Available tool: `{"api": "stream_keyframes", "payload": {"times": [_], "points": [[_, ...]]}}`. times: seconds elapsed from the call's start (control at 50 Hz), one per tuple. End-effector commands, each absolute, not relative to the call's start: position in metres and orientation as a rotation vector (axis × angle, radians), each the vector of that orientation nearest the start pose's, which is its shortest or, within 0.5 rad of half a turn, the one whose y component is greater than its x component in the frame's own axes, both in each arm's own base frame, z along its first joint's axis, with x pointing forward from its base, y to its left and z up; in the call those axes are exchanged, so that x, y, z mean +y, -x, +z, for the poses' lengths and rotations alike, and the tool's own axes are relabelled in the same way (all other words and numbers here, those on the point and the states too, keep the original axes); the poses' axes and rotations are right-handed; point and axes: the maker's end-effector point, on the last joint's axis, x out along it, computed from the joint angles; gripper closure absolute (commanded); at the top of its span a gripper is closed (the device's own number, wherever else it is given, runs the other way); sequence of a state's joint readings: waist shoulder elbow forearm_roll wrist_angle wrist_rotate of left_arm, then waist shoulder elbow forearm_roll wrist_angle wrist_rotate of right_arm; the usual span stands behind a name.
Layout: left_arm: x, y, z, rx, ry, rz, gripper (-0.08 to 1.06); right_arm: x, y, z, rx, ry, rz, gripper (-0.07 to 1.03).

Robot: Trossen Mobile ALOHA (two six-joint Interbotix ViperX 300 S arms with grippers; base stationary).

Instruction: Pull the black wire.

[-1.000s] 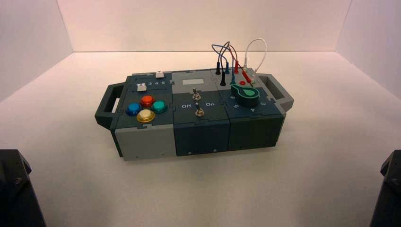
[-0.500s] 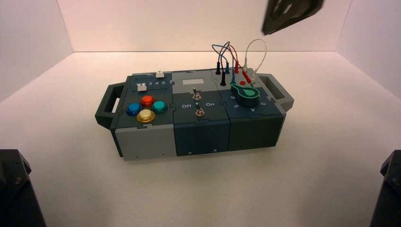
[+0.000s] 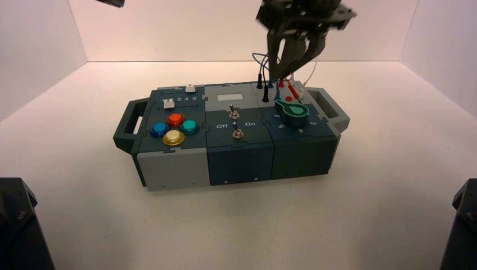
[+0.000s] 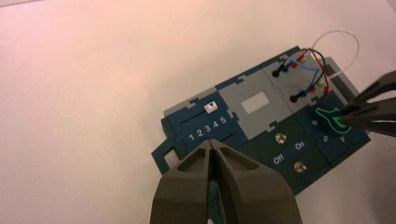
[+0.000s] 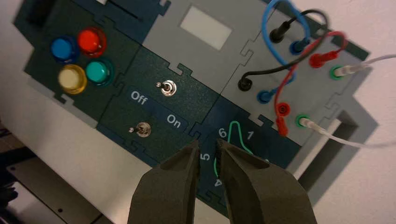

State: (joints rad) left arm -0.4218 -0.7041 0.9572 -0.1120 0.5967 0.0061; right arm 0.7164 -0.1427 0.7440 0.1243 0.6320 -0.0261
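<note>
With twelve o'clock at the box's far side in the high view, the right gripper (image 3: 277,77) hovers over the wire panel at one o'clock on the box (image 3: 239,149). Its fingers stand partly apart, with nothing held between them. The left gripper (image 4: 211,143) is closed and empty, off past the box's far side towards eleven o'clock; the high view catches only a dark sliver of that arm (image 3: 114,2).

The black wire (image 5: 324,35) loops between two black plugs. In the high view the right gripper covers part of the wires, while the right wrist view shows both of its ends: one black plug (image 5: 279,33) on the far side of the panel, the other (image 5: 244,84) nearer the knob (image 3: 292,113), which sits at three o'clock. That view also shows a plug of the red wire (image 5: 281,126) beside a red socket (image 5: 283,109), a detail hard to read in the high view.

Relative to the right gripper in the high view, the near black plug appears towards seven o'clock and the far one towards nine. The wire is not in its grip.
</note>
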Motion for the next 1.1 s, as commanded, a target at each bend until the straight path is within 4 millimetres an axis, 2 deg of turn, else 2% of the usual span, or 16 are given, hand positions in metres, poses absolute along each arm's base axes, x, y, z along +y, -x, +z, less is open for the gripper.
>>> {"api": "stream_keyframes", "payload": {"times": [0.02, 0.22, 0.3, 0.42, 0.6, 0.68, 1.1], "points": [[-0.129, -0.233, 0.189, 0.856, -0.088, -0.457, 1.01, 0.232, -0.244, 0.098, 1.206, 0.332, 0.645, 0.76], [-0.155, -0.227, 0.182, 0.891, -0.137, -0.539, 1.01, 0.234, -0.252, 0.086, 1.224, 0.343, 0.631, 0.76], [-0.159, -0.225, 0.178, 0.901, -0.146, -0.553, 1.01, 0.236, -0.255, 0.084, 1.222, 0.349, 0.629, 0.76], [-0.162, -0.221, 0.173, 0.913, -0.155, -0.566, 1.01, 0.237, -0.260, 0.079, 1.227, 0.363, 0.625, 0.76], [-0.166, -0.218, 0.172, 0.913, -0.161, -0.584, 1.01, 0.230, -0.273, 0.070, 1.250, 0.340, 0.581, 0.74], [-0.168, -0.217, 0.171, 0.916, -0.165, -0.589, 1.01, 0.227, -0.277, 0.069, 1.248, 0.331, 0.571, 0.71], [-0.168, -0.216, 0.169, 0.920, -0.173, -0.592, 1.01, 0.232, -0.288, 0.071, 1.231, 0.321, 0.568, 0.69]]}}
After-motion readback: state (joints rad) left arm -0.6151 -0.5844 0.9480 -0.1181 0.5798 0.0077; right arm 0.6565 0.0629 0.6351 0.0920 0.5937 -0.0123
